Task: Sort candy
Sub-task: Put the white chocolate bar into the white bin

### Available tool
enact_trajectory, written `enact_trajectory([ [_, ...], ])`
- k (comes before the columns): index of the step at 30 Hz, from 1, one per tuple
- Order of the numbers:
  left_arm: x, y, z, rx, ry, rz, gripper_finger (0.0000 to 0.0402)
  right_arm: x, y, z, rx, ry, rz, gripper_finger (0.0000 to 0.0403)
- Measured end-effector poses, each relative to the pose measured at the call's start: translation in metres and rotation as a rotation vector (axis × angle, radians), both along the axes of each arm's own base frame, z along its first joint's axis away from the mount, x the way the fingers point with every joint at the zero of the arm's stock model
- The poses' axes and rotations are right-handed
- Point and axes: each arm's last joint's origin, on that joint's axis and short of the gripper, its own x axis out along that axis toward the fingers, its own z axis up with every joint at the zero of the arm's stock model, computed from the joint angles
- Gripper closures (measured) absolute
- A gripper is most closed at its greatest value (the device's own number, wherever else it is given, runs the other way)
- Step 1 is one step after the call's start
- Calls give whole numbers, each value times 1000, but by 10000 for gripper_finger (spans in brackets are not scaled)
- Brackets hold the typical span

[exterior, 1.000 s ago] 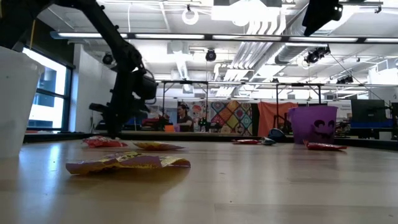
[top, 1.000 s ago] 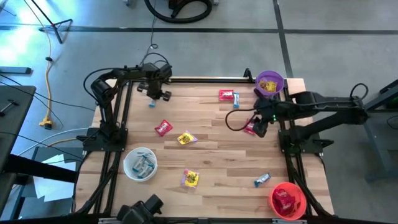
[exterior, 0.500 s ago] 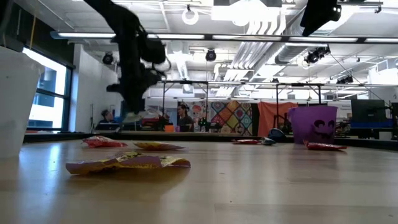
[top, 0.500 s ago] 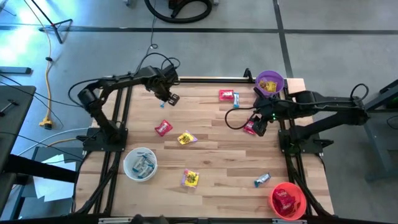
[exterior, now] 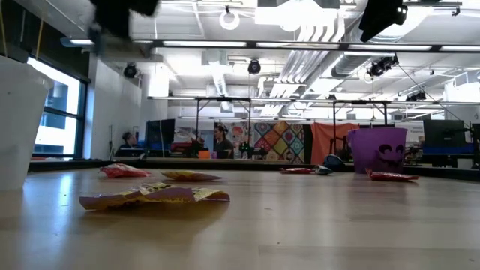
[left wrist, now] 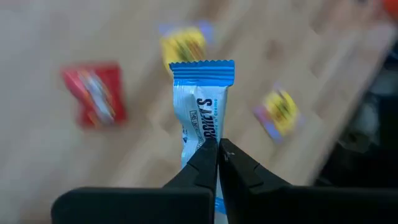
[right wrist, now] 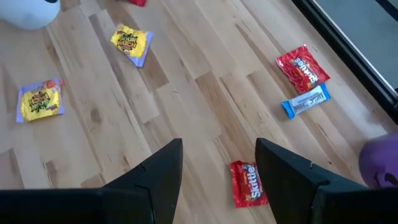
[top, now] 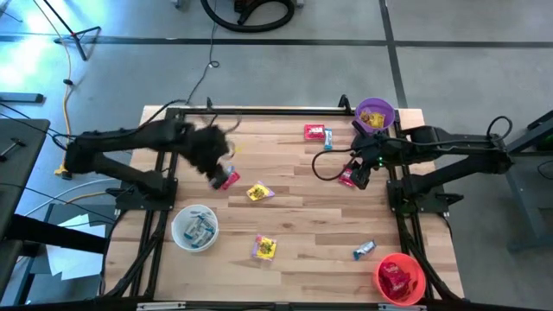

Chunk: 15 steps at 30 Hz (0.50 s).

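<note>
- Wood table [top: 302, 216] carries loose candy plus 3 bowls: white bowl [top: 194, 228] at the left arm's near corner, purple bowl [top: 375, 115] at the far right, red bowl [top: 399, 278] at the near right.
- Left gripper [left wrist: 217, 149] is clenched on a blue-and-white candy [left wrist: 203, 102], pinched at its lower end, wrapper sticking out past the fingertips. In the high view the left gripper [top: 212, 155] is a blur above the table, near a red candy [top: 228, 179].
- White bowl already holds light-blue wrappers, so that looks like the drop target; judgement only.
- To do it well: keep the pinch tight through the swing, since the grip is on 1 end and the sweet could pivot or slip.
- Centre over the bowl, come low over the rim, then release; a high drop of a light flat wrapper may land outside.
- Right gripper [right wrist: 217, 168] hangs with jaws apart over a red Skittles pack [right wrist: 249, 182], not touching it. Another red pack [right wrist: 302, 67] and a blue candy [right wrist: 305, 100] lie touching, farther off.
- Two yellow packs [top: 259, 192] [top: 264, 249] lie mid-table.
- Arms are well apart, so clash risk looks low.
</note>
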Motion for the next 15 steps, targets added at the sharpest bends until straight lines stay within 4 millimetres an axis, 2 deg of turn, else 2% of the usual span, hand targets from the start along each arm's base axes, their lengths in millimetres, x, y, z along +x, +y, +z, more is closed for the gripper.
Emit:
enact_trajectory([
  [4,-19,-49,21,-106,12,-26,401,0,1,0,11,1,16,206],
  [7,-31,-81,28,-183,52,-26,401,1,1,1,13,-11,18,206],
  [11,-50,-115,15,-182,228,-27,401,2,1,1,15,-26,21,206],
  [15,-56,-121,-15,-152,309,51,402,3,1,2,11,-33,27,206],
])
